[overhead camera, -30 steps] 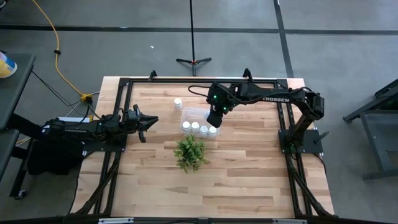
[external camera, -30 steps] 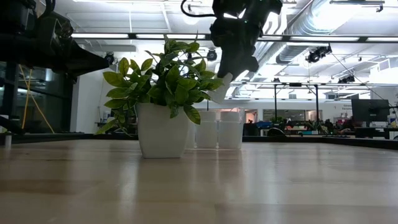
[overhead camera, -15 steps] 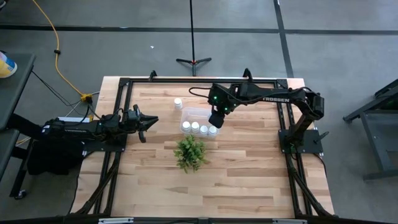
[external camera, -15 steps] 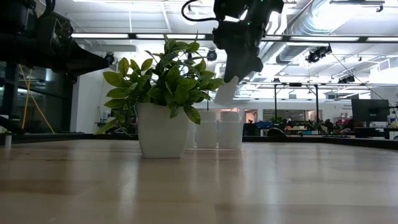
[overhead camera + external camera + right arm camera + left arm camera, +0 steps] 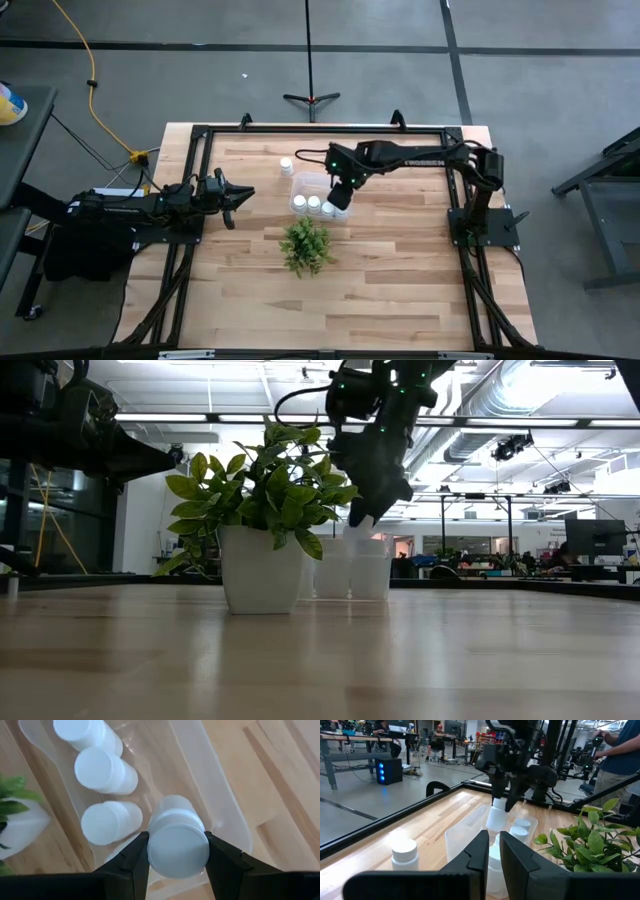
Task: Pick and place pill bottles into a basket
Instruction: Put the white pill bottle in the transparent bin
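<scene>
Bottle [image 5: 177, 842] pinched between right fingers [image 5: 134, 855] — over the basket [image 5: 220, 815]; left fingers [image 5: 481, 852] slightly apart.

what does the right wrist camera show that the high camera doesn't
Only the right wrist view shows the right gripper clamped on a pill bottle. Only the high view shows the whole plant, a lone bottle outside the basket, and the waiting left gripper. Both show the basket with bottles inside.
</scene>
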### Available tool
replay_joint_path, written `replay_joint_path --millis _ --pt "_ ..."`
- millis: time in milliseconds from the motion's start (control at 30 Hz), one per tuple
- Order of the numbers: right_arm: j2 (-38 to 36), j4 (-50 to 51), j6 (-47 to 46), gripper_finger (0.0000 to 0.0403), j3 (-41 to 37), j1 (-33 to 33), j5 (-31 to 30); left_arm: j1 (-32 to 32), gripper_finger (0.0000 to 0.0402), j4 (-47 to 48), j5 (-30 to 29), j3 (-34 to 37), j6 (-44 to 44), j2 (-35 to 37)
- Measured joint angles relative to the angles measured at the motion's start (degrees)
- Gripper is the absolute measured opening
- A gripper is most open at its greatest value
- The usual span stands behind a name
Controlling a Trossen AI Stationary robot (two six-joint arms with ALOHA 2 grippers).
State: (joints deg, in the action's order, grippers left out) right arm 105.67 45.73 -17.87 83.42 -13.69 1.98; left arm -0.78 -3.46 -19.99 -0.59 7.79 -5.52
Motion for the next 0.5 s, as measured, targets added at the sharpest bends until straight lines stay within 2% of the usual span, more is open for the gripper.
replay_joint_path --millis 167,500 --pt "-0.02 -1.55 -0.15 0.0147 0.07 -0.02 -0.03 0.01 0.0083 0.02 -0.01 0.00 0.00 0.00" --pt "-0.02 -17.13 -0.24 0.0147 0.07 -0.43 1.36 0.01 0.0083 0.02 -0.02 0.01 0.00 0.00"
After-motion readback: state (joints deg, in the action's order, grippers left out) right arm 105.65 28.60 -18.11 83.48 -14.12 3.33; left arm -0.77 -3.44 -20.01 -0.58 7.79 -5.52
